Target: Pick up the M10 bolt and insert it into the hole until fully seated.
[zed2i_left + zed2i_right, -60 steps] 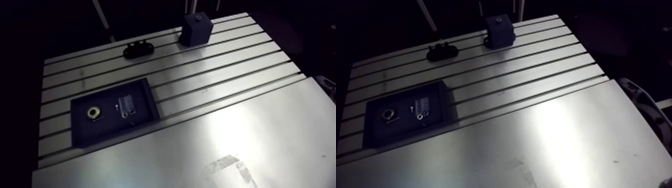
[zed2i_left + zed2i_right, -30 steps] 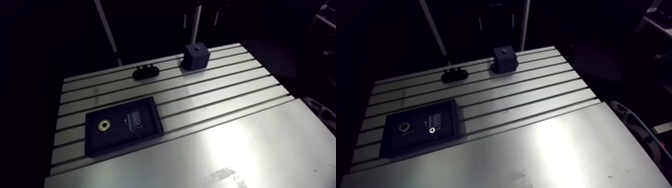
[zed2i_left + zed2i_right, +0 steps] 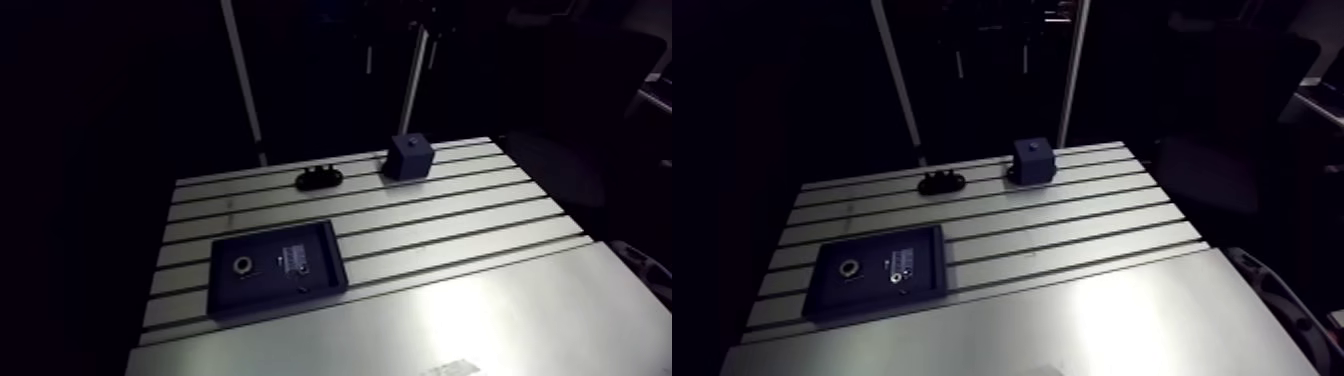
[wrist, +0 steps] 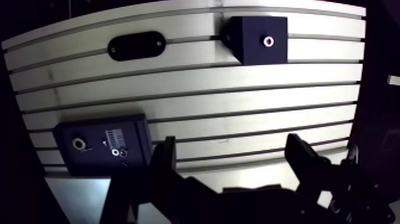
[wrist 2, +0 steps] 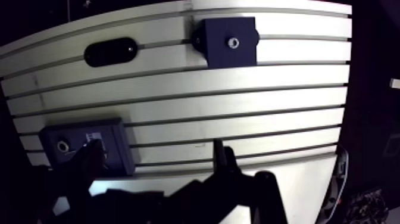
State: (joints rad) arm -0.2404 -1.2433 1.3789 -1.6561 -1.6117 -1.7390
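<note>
On the gripper point(image 4: 231, 143), dark fingers point(image 4: 165, 158) stand wide apart and empty, shown only in the wrist view, over the ribbed, slotted aluminium worktop point(image 4: 238, 101). A matte square tray point(image 4: 65, 161) holds a ring point(image 4: 78, 143) and small bright parts point(image 4: 116, 152); the bolt cannot be told among them. Well apart, a black cube block point(image 4: 256, 27) shows its round hole point(image 4: 268, 41), near a flat oval plate point(image 4: 136, 46). The arm view adds a smooth metal sheet point(image 3: 450, 320).
</note>
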